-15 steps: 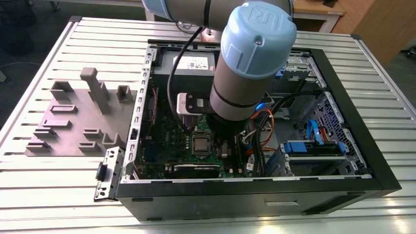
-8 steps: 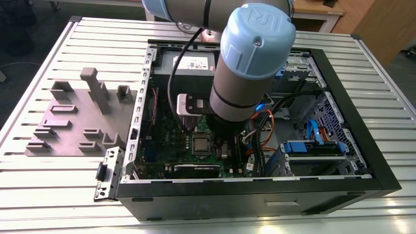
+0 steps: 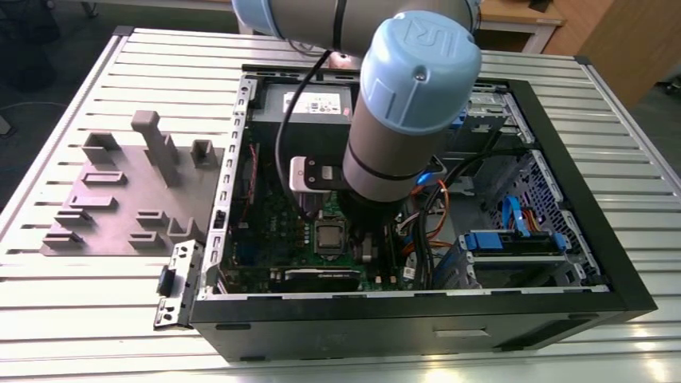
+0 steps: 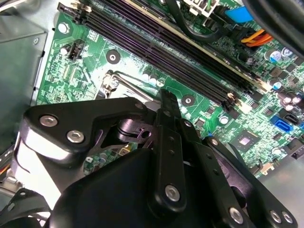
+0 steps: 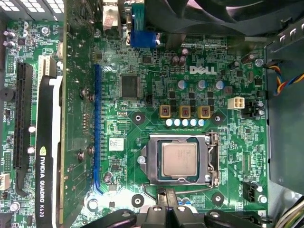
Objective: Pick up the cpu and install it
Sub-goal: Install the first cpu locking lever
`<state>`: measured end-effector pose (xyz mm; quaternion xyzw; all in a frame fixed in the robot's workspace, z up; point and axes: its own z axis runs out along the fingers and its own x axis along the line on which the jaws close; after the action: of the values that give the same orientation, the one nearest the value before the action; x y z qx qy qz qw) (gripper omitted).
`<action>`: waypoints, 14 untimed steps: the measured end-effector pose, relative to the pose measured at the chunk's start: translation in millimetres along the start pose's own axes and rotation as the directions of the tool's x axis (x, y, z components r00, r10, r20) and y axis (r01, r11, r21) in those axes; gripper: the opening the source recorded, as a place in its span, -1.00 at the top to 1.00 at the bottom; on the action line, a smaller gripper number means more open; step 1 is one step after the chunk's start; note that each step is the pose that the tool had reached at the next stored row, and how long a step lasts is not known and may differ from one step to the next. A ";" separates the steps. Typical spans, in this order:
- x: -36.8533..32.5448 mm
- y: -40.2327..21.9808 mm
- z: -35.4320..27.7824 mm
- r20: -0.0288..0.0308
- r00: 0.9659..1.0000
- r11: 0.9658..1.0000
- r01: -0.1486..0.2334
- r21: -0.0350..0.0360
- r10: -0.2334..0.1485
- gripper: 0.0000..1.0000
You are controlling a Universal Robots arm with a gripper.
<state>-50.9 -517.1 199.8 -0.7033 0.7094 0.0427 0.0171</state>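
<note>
The cpu (image 5: 179, 160) lies flat inside the metal socket frame (image 5: 152, 164) on the green motherboard (image 5: 156, 71), which sits in the open computer case (image 3: 553, 144) on the slatted table (image 3: 85, 319). The arm (image 3: 410, 112) reaches down into the case just above the socket, and in the exterior view the grey fixture plate (image 3: 117, 199) lies to the case's left. The gripper (image 5: 167, 209) hangs near the socket; it seems to hold nothing, and its fingers are closed.

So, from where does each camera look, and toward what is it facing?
Exterior view: off the arm, above the table, looking down into the open computer case; the robot arm crosses it.
First wrist view: on the arm, facing the motherboard and the cpu in its socket.
Second wrist view: on the arm, slanted across the gripper.
All share the motherboard.
</note>
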 end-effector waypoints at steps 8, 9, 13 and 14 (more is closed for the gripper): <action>2.2 -0.1 2.6 -0.005 1.000 1.000 0.003 0.000 -0.003 0.79; 2.5 -0.1 2.8 -0.006 1.000 1.000 0.003 0.000 -0.003 0.79; 2.9 -0.2 4.7 -0.009 1.000 1.000 0.004 0.000 -0.004 0.79; 2.9 -0.2 5.2 -0.009 1.000 1.000 0.005 0.000 -0.005 0.79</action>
<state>-50.9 -519.6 194.3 -0.7051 0.7078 0.0397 0.0140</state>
